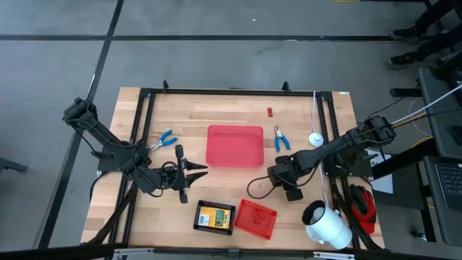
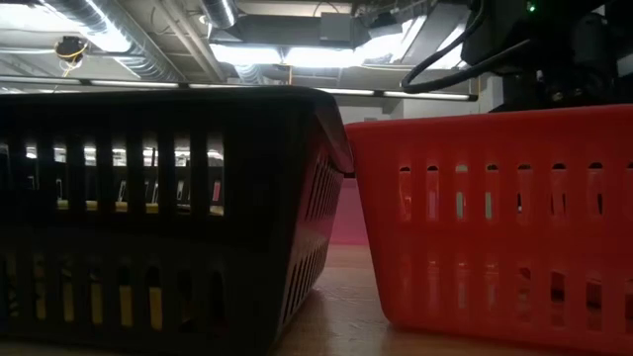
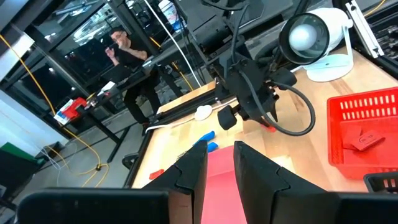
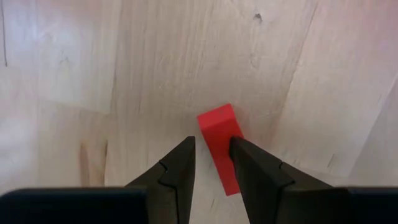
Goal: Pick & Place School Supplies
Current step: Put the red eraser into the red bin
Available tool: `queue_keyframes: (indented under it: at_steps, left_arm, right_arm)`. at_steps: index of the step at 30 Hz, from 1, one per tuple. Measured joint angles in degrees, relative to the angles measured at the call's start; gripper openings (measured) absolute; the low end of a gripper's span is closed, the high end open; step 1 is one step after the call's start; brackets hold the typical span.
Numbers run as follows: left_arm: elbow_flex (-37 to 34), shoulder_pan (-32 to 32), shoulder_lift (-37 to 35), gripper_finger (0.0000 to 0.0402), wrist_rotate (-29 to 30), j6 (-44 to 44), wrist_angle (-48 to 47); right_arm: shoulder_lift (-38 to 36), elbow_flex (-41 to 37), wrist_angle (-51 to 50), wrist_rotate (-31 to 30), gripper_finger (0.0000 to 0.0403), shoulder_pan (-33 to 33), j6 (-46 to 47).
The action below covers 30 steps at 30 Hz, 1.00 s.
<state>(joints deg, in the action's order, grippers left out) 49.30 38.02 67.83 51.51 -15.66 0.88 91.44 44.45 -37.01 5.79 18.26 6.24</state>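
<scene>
A small red block (image 4: pixel 217 127) lies flat on the wood table. My right gripper (image 4: pixel 211 152) points straight down over it near the table's middle right (image 1: pixel 289 186), fingers a little apart, and one finger covers the block's side. My left gripper (image 3: pixel 221 168) hovers left of the red tray (image 1: pixel 234 146), level, pointing toward the table's right, slightly open and holding nothing. Blue-handled pliers lie left (image 1: pixel 163 139) and right (image 1: pixel 280 137) of the tray. Another red block (image 1: pixel 271 112) lies at the far side. A yellow-and-green box (image 1: pixel 213 217) rests in the black tray (image 1: pixel 198 211). My right gripper comes at the red block from above, with the block's near part (image 4: pixel 225 177) showing in the gap and behind one finger (image 4: pixel 252 171). The block lies flat on the table. I cannot tell whether a finger touches it.
A red mesh basket (image 1: pixel 256 218) stands beside the black tray at the near edge; the two fill the low view. A white camera-like device (image 1: pixel 325 224) stands at the near right. A small white round thing (image 1: pixel 315 139) and a cable lie at the right. A person (image 3: pixel 127 53) is beyond the table.
</scene>
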Motion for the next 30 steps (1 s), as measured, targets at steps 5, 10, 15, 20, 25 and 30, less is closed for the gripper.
queue_keyframes:
  at_steps: [5,10,15,20,25,30]
  left_arm:
    - [0.0,0.0,0.0,0.0077,0.0,0.1,0.0]
    - [0.0,0.0,0.0,0.0077,0.0,0.1,0.0]
    - [0.0,0.0,0.0,0.0077,-0.7,0.1,0.0]
    - [0.0,0.0,0.0,0.0077,-0.8,0.5,0.1]
    - [0.0,0.0,0.0,0.0077,-0.9,0.5,0.0]
    - [0.0,0.0,0.0,0.0077,-0.9,0.4,0.0]
  right_arm:
    - [0.0,0.0,-0.1,-0.2,0.0114,-0.4,-1.2]
    - [0.0,-0.1,-0.2,-1.6,0.0114,-0.5,-2.9]
    - [0.0,-0.1,-0.1,-4.1,0.0114,-0.7,-3.8]
    - [0.3,-0.3,-0.3,-9.3,0.0132,-1.0,-3.7]
    - [0.3,-0.3,-0.5,-9.4,0.0165,-1.0,-3.2]
    - [0.3,-0.3,-0.2,-9.7,0.0166,-1.0,-2.9]
